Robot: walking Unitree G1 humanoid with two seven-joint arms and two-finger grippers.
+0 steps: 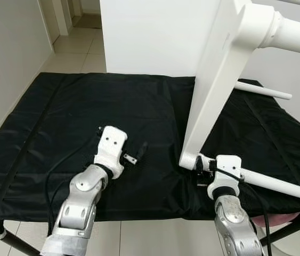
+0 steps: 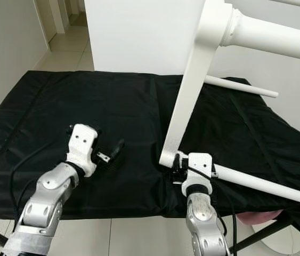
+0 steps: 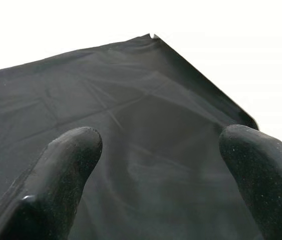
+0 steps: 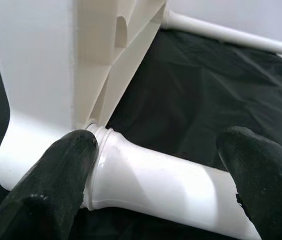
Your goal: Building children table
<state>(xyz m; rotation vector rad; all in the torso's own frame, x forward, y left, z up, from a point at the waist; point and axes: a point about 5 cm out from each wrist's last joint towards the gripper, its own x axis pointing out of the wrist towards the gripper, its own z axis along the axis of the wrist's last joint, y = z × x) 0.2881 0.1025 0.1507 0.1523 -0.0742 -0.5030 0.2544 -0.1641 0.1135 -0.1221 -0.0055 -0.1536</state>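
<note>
Right now the white table top stands on edge on a black cloth.
Head view: its leg lies flat, pointing right. Right wrist: right gripper spread along that smooth round leg, perhaps touching. Left wrist: left gripper apart over wrinkled cloth.
</note>
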